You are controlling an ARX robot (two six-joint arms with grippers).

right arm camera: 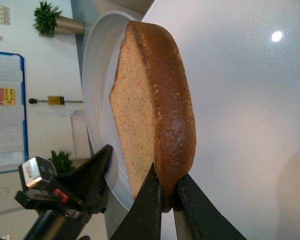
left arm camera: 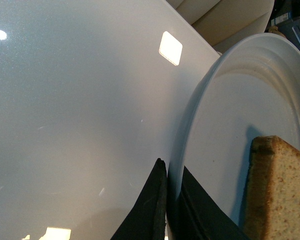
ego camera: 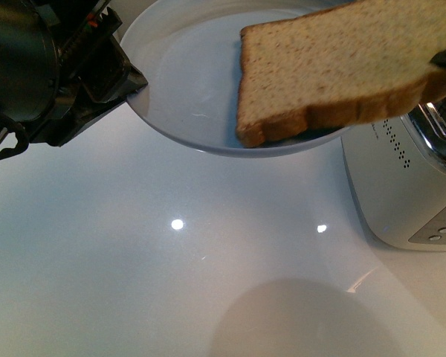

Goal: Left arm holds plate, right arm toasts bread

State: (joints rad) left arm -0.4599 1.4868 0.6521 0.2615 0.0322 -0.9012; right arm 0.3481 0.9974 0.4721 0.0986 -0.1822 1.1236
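My left gripper (ego camera: 126, 85) is shut on the rim of the pale plate (ego camera: 186, 82) and holds it above the table at the upper left; the black jaws pinch the rim in the left wrist view (left arm camera: 171, 185). My right gripper (right arm camera: 166, 197) is shut on the crust of the brown bread slice (right arm camera: 150, 110). The bread (ego camera: 334, 67) hangs over the plate's right part, its lower corner close to the plate surface; I cannot tell if it touches. It also shows in the left wrist view (left arm camera: 277, 195). The right gripper barely shows at the front view's right edge.
A silver toaster (ego camera: 409, 186) with open slots stands at the right, below the bread's held end. The glossy white table (ego camera: 171, 282) reflects ceiling lights. The left arm (right arm camera: 65, 192) shows in the right wrist view beside the plate (right arm camera: 97, 100).
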